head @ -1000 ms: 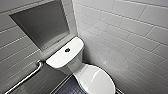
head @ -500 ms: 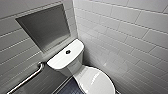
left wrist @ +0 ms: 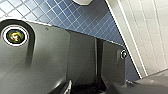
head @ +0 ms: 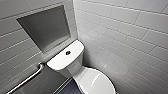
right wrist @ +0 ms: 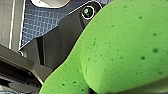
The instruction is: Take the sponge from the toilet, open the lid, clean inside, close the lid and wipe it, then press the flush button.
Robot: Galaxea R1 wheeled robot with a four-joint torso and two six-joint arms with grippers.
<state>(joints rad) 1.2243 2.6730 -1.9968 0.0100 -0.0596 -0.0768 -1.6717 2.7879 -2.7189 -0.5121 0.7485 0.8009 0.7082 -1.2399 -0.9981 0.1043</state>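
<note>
**Sponge in your right claw, toilet lid down**

Your right claw (right wrist: 117, 83) is clenched on the sponge (right wrist: 125, 47). In the right wrist view the bright green, pitted block sits close up, creased where it is squeezed, with the blue tiled floor (right wrist: 40, 22) beyond it.

I cannot tell the state of your left claw (left wrist: 87, 88). Its wrist view looks past the robot's own dark plate to the same blue floor and a white tiled wall.

In the head view, the toilet (head: 80, 72) stands in the corner, at about 6 o'clock in the picture. The lid (head: 97, 82) is shut flat over the bowl. The tank (head: 60, 62) lies at about 10 o'clock from the lid, and the dark round flush button (head: 68, 52) sits in the middle of its top.

A recessed grey niche (head: 46, 27) is set in the wall at 11 o'clock from the tank. A metal grab bar (head: 27, 79) slants along the wall at 8 o'clock from it. White wall tiles (head: 130, 37) run along the toilet's 3 o'clock side.
</note>
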